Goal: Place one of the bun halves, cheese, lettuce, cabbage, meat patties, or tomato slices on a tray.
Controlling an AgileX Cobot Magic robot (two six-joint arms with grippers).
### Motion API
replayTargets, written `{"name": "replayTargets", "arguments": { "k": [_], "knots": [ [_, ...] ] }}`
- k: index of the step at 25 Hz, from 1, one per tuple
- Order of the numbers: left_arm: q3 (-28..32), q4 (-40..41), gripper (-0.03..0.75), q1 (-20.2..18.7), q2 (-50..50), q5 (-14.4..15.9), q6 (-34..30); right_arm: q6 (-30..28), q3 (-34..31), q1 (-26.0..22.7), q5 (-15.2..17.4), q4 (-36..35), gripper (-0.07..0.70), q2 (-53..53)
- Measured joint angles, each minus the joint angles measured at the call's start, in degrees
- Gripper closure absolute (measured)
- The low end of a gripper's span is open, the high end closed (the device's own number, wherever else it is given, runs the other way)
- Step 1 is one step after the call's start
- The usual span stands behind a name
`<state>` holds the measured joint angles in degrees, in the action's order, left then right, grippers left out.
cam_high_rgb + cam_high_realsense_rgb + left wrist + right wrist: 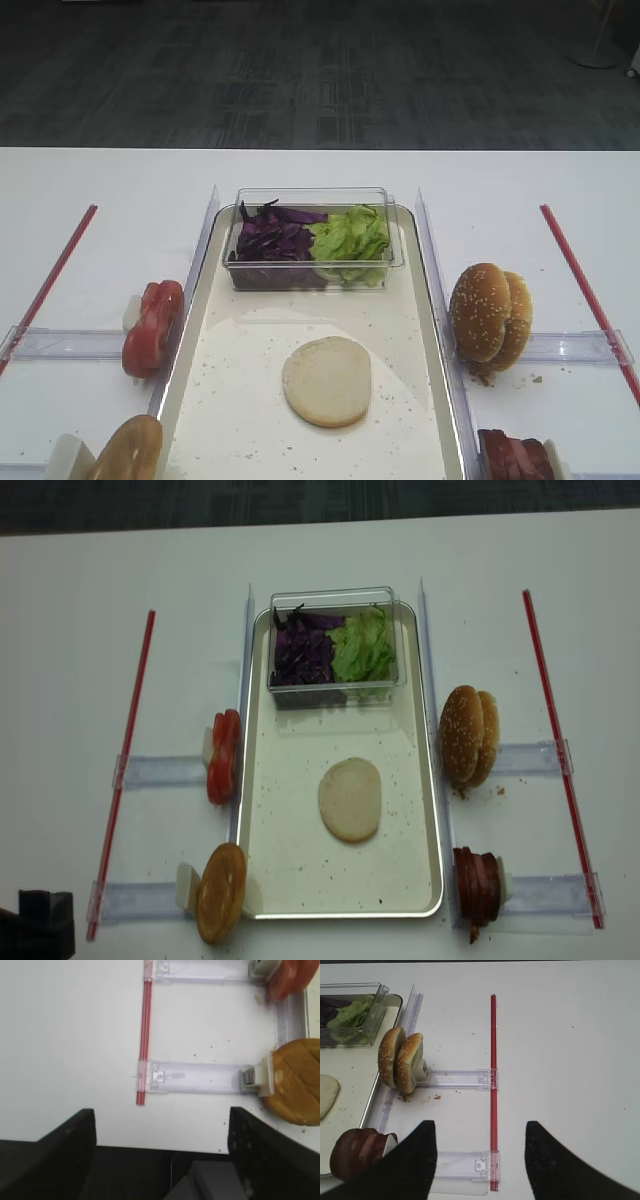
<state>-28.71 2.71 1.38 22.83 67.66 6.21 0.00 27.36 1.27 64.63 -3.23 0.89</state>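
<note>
A flat pale bun half (327, 381) lies alone in the middle of the cream tray (232, 400), and its edge shows in the right wrist view (326, 1095). Purple cabbage (272, 238) and green lettuce (350, 238) fill a clear tub at the tray's far end. Tomato slices (153, 327) stand on edge left of the tray. Meat patties (515, 455) stand at its near right. No cheese is in view. My left gripper (161, 1115) is open over the table's near edge, holding nothing. My right gripper (480, 1127) is open over bare table right of the patties (357, 1152).
Two sesame buns (490, 315) stand on edge right of the tray. A browner bun half (128, 450) stands at its near left. Clear plastic rails (70, 343) and red strips (582, 280) lie on both sides of the white table.
</note>
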Motion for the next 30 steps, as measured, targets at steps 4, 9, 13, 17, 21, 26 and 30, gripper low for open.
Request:
{"name": "replayTargets", "arguments": {
  "k": [4,9,13,17,21,26,30],
  "knots": [
    [0.00,0.00,0.211,0.00,-6.82,0.22,-0.94,0.00,0.00,0.00,0.00,0.00,0.204,0.00],
    [0.63,0.66,0.211,0.00,-14.40,-0.04,-1.51,0.00,0.00,0.00,0.00,0.00,0.204,0.00],
    [0.63,1.16,0.211,0.00,-18.61,-0.04,-2.35,0.00,0.00,0.00,0.00,0.00,0.204,0.00],
    [0.63,1.19,0.211,0.00,-22.58,-0.04,-2.54,0.00,0.00,0.00,0.00,0.00,0.204,0.00],
    [0.63,1.27,0.212,0.00,-23.61,0.16,-2.54,0.00,0.00,0.00,0.00,0.00,0.204,0.00],
    [0.63,1.27,0.211,0.00,-23.73,0.27,-2.72,0.00,0.00,0.00,0.00,0.00,0.204,0.00],
    [0.63,1.27,0.211,0.00,-23.73,0.27,-2.81,0.00,0.00,0.00,0.00,0.00,0.204,0.00]
  ]
}}
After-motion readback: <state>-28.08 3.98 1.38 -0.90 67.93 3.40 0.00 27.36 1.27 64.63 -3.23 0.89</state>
